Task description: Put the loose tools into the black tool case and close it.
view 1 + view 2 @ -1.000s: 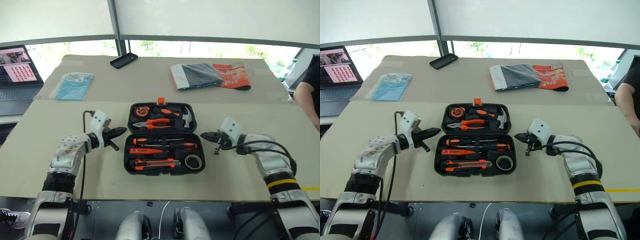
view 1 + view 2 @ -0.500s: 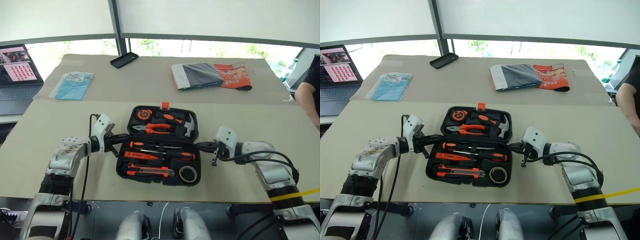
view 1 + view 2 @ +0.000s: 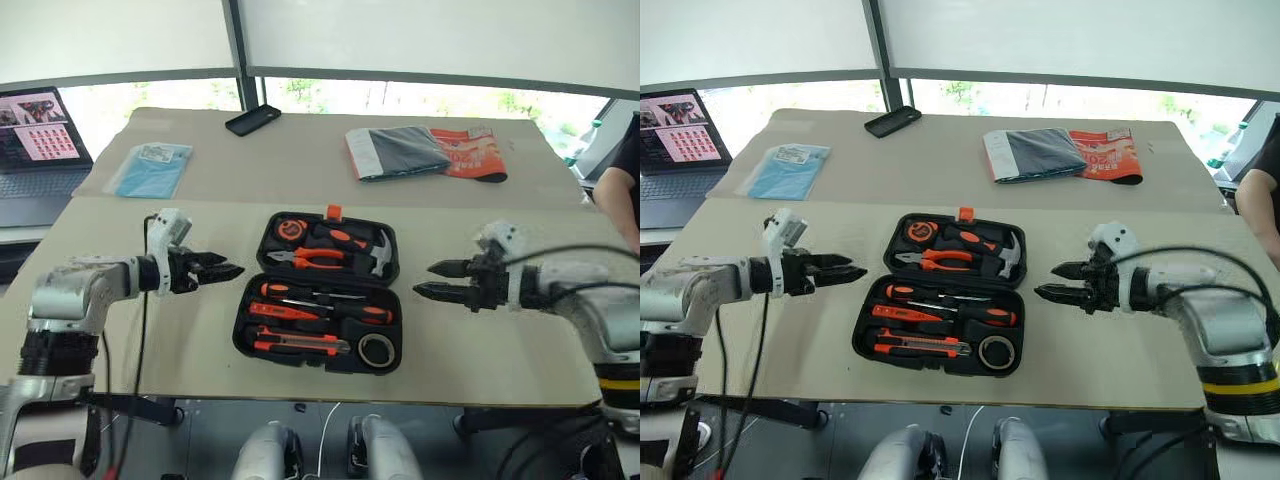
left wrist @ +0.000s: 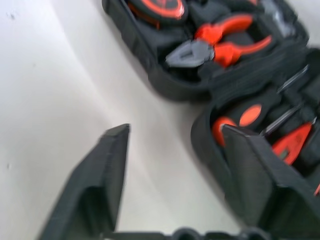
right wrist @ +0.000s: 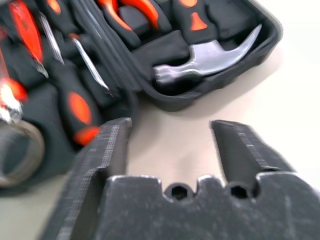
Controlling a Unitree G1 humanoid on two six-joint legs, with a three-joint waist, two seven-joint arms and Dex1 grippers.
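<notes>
While both tools (image 3: 228, 268) (image 3: 430, 279) gape empty, the black tool case (image 3: 320, 290) lies open between them — untouched.

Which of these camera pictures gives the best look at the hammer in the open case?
The right wrist view: the hammer lies close up there, its steel head and curved claw plain against the black tool case. The two eye views show it small, at the far right corner of the case's far half. The left wrist view catches just a blurred bit at its edge.
</notes>
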